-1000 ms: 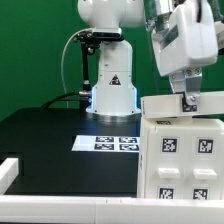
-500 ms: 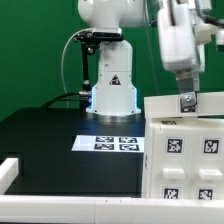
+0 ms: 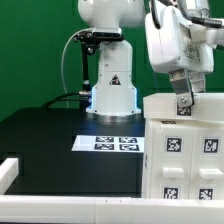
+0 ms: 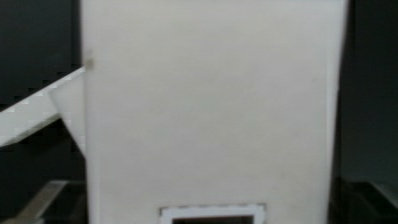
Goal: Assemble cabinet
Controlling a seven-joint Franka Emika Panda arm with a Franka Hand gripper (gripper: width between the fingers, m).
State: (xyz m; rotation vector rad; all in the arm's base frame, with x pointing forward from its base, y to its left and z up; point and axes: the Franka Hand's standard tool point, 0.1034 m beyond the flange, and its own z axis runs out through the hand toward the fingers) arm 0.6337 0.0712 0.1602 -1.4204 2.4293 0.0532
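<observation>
The white cabinet stands at the exterior view's right, its front panel carrying several black-and-white tags. My gripper comes down from above onto the cabinet's top edge, and its fingers touch the white panel there. In the wrist view a broad white panel of the cabinet fills the space between the dark jaws, with a tag at its end. A second white panel slants away beside it. The small knob is not in view.
The marker board lies flat on the black table just to the left of the cabinet in the exterior view. The robot base stands behind it. A white rail runs along the table's front edge.
My gripper has shifted slightly towards the exterior view's right and turned at the wrist. The cabinet's top edge has rocked a little with it.
</observation>
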